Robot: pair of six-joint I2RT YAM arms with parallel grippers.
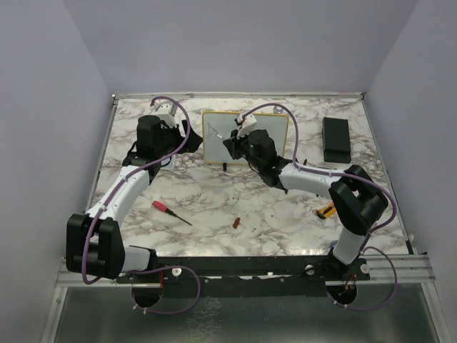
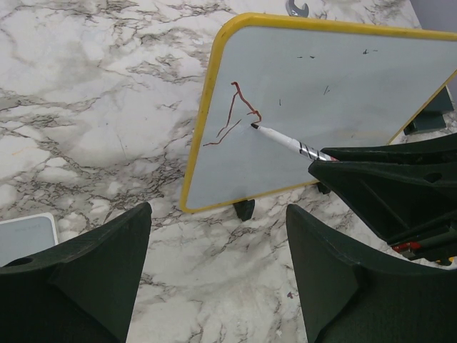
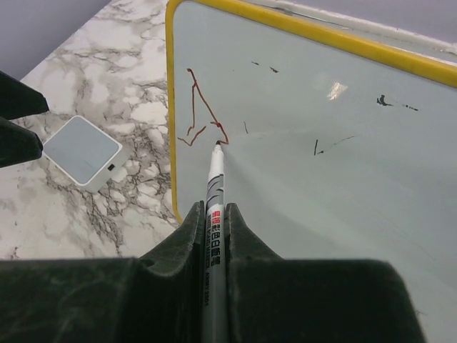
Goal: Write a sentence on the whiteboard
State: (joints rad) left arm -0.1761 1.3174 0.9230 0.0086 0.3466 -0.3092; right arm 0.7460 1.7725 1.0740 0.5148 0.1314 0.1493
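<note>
Just beyond right claw (image 3: 214, 218), whiteboard (image 3: 328, 214), clamped marker (image 3: 214, 175) tip touching

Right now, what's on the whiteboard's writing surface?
On the whiteboard: one red-brown scribble near its left edge, a few dark specks, and the marker tip touching beside the scribble. The right gripper holding the marker covers the board's lower part in its wrist view.
</note>
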